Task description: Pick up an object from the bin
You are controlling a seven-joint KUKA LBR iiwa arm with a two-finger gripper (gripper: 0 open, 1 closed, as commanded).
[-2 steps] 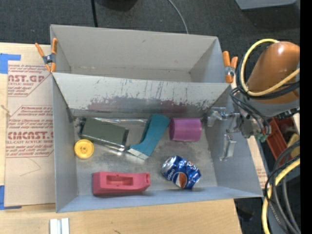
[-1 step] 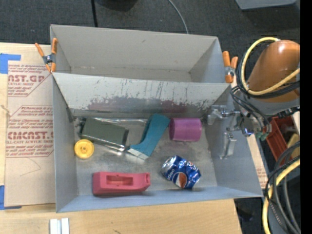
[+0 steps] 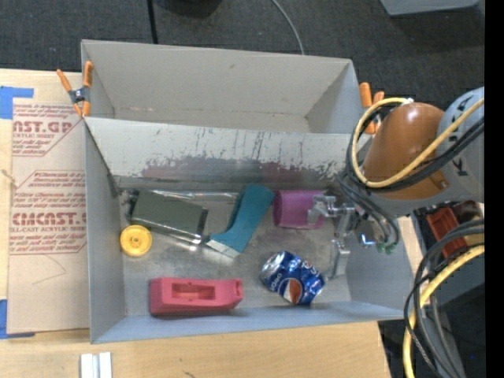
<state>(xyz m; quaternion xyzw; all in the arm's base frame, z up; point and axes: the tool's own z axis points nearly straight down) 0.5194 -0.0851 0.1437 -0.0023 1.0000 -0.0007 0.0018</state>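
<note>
The gripper (image 3: 332,236) is positioned low inside the bin (image 3: 213,93), close to the right wall. Its two metal fingers are set wide apart, and nothing is held between them. One finger (image 3: 323,209) is located toward the far wall; the other points toward the near edge. The arm's orange cover (image 3: 402,152) is seen above the right rim.

Two things are found nearest to the gripper:

- A purple cup (image 3: 295,209) is laid on its side against the foot of the far wall, right of centre. The far finger is just beside its right end – contact cannot be confirmed.
- A crushed blue can (image 3: 293,278) is laid near the near edge, right of centre, just to the left of the other finger and apart from it.

The remaining things are spread over the left and middle of the bin floor. A teal handle (image 3: 246,220) is laid aslant just left of the purple cup, touching it or nearly so. A flat grey box (image 3: 167,215) is placed further left along the far wall. A small yellow wheel (image 3: 135,240) is located near the left wall – well apart from the gripper. A red block (image 3: 195,295) is laid lengthwise along the near edge, left of the can.
</note>
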